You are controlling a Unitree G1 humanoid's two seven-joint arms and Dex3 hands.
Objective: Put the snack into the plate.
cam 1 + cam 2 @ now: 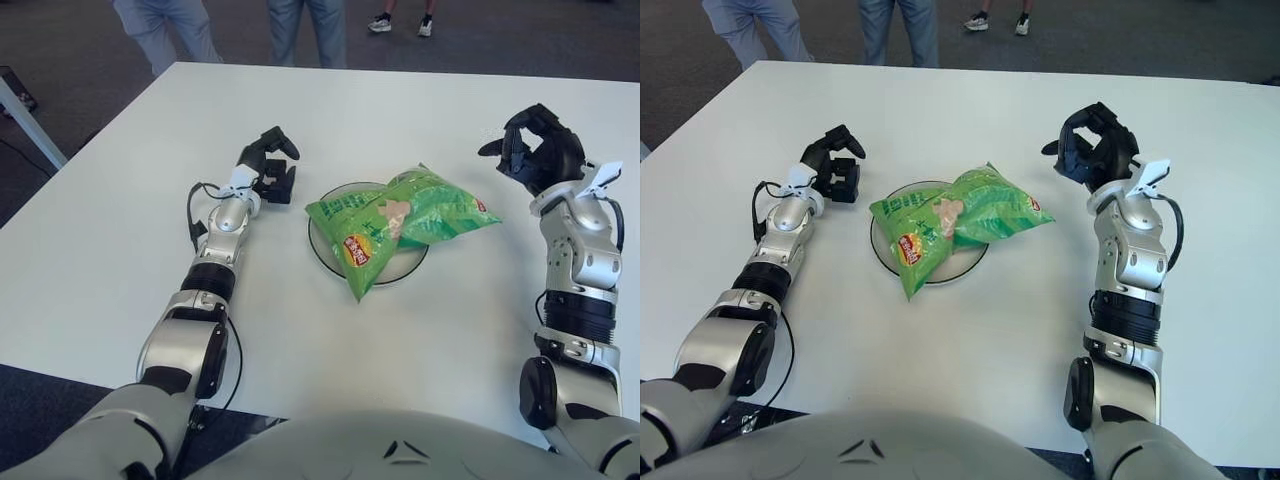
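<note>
Lying on the plate: green snack bags between two empty robot hands

Filling the bottom edge of the frame, the robot's grey torso (400, 450) sits nearest, with both silver forearms reaching up the frame over the white surface (120, 250). In the centre of the frame two green snack bags lie overlapping across the clear round plate (318, 240), covering most of it; the left bag's lower corner hangs past the plate's near rim onto the surface, and the other bag's right end sticks out past the plate's right rim.

Left of centre, the left robot hand (268, 165) shows just beside the plate's upper left, apart from plate and bags, its dark fingers loosely curled and gripping nothing. At the right of the frame, the right robot hand (540, 148) is raised well to the right of the bags, its black fingers curled inward around empty air, holding nothing.

Beyond the far edge of the surface, along the top of the frame, the legs of standing people (305, 30) show on dark floor (500, 45).
</note>
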